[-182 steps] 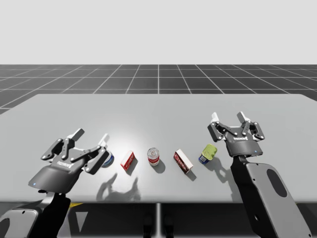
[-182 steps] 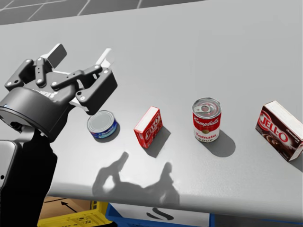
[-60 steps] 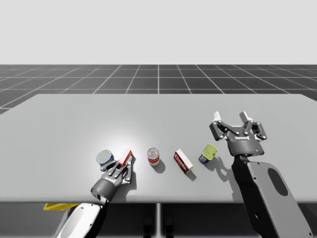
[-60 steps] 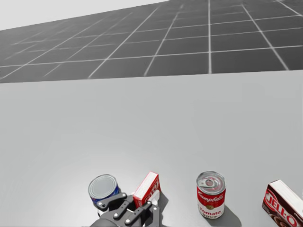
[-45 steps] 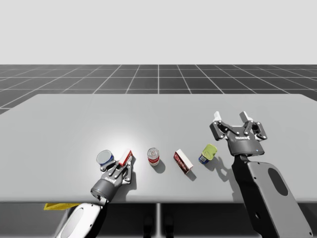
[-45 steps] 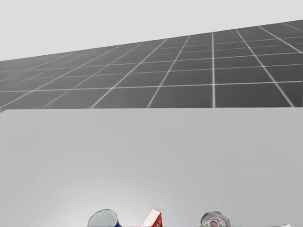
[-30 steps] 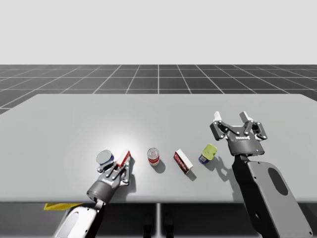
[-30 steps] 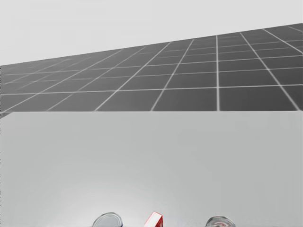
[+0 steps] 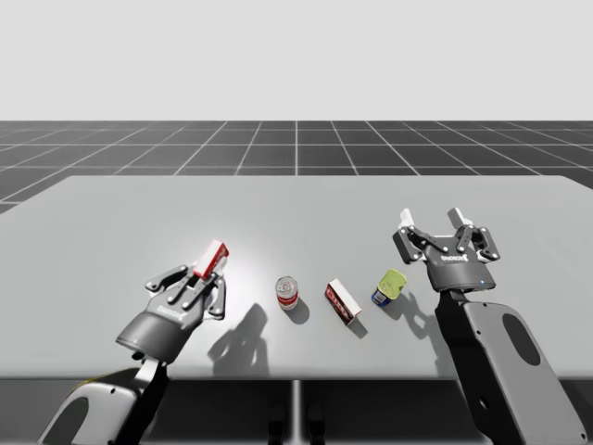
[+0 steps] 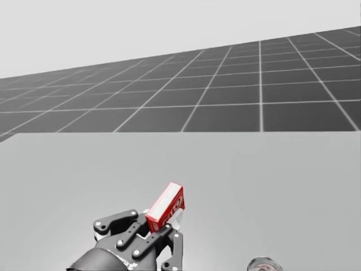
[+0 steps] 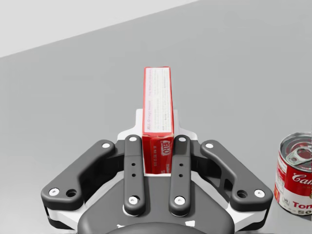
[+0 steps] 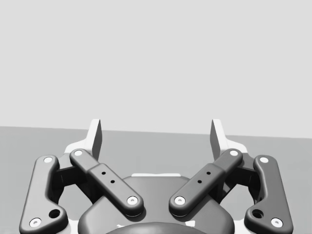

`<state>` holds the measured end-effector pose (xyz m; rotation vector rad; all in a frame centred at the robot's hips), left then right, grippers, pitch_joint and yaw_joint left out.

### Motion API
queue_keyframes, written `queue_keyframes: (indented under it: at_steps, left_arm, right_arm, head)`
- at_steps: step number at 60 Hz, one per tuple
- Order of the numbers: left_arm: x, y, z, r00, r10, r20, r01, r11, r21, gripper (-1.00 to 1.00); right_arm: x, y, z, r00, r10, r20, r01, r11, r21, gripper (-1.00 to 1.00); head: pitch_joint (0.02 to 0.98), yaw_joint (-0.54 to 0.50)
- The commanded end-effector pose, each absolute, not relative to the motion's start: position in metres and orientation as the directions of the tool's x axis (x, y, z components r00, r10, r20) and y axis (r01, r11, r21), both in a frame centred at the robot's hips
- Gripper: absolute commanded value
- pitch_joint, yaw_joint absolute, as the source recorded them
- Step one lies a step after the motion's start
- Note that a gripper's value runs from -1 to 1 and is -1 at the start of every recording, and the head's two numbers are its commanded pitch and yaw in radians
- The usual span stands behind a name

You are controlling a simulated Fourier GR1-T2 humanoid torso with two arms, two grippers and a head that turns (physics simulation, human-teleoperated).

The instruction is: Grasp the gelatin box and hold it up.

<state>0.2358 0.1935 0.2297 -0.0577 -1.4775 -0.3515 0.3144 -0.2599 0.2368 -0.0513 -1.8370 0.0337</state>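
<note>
Gelatin box (image 11: 157, 97) pinched from both sides in my left gripper (image 11: 157, 122), aloft over the table's (image 9: 139, 222) left half.

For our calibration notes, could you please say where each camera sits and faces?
High view: above the table, looking down; left gripper shut on the red box, right gripper open.
Head view: on my head, facing across the table; left gripper.
Left wrist view: on that arm, along its fingers at the box.
Right wrist view: on that arm, over the table; open fingers.
High and left wrist share the soup can.
</note>
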Motion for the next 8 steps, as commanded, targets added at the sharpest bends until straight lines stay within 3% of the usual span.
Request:
queue_keyframes:
  at_steps: [1,8]
  left_arm:
    - [0.243,0.185,0.281,-0.072,-0.213,0.974,0.312,0.923,0.225,1.0]
    - [0.246,0.185,0.307,-0.136,-0.215,0.967,0.29,0.925,0.246,1.0]
  right_arm:
    - [0.314,-0.259,0.237,-0.269,0.053,0.9617,0.004,0.999,-0.054,-1.0]
    - [0.314,-0.26,0.237,-0.27,0.05,0.9615,0.002,0.999,-0.052,-1.0]
  head:
    - [0.46,0.3]
    - [0.453,0.29]
